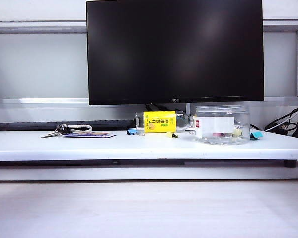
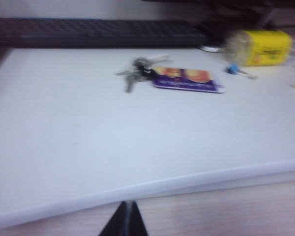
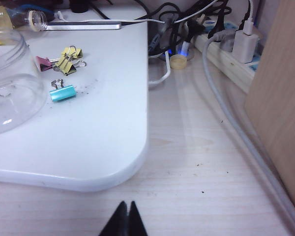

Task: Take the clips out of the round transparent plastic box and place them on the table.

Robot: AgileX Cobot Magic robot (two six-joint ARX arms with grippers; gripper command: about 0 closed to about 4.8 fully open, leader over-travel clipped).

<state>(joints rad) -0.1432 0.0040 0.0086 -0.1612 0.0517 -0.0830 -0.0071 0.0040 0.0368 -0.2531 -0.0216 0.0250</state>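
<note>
- Exterior view: we see the white counter (image 1: 139,146) under a dark monitor (image 1: 175,49). The clear round box (image 1: 222,124) stands upright toward the right end, with its white label facing us and small clips (image 1: 237,133) – one pale yellow – showing through its wall. Another yellow clip (image 1: 172,135) lies on the counter in front of a lying bottle (image 1: 161,122) with a yellow label, and a blue clip (image 1: 132,131) lies by the bottle's left end. A teal clip (image 1: 257,135) sits just right of the box. Keys (image 1: 59,131) and a card (image 1: 89,134) lie further left. Neither arm appears here.
- Left wrist view: the left gripper (image 2: 124,221) hangs off the counter's (image 2: 88,147) front edge, over the wooden surface, jaws clenched on nothing. Ahead of it are the keys (image 2: 135,73), the card (image 2: 187,79), a keyboard (image 2: 98,32), the bottle (image 2: 258,47) and the blue clip (image 2: 232,69) – all blurred.
- Right wrist view: the right gripper (image 3: 124,221) also hangs off the counter (image 3: 103,123), near its rounded corner, jaws pressed together and empty. The box (image 3: 10,88) stands near the view's edge; beside it on the counter lie two yellow clips (image 3: 68,60) touching a pink one (image 3: 42,62), and the teal clip (image 3: 63,92) nearby. Cables and a power strip (image 3: 231,54) lie beyond the counter's end.
</note>
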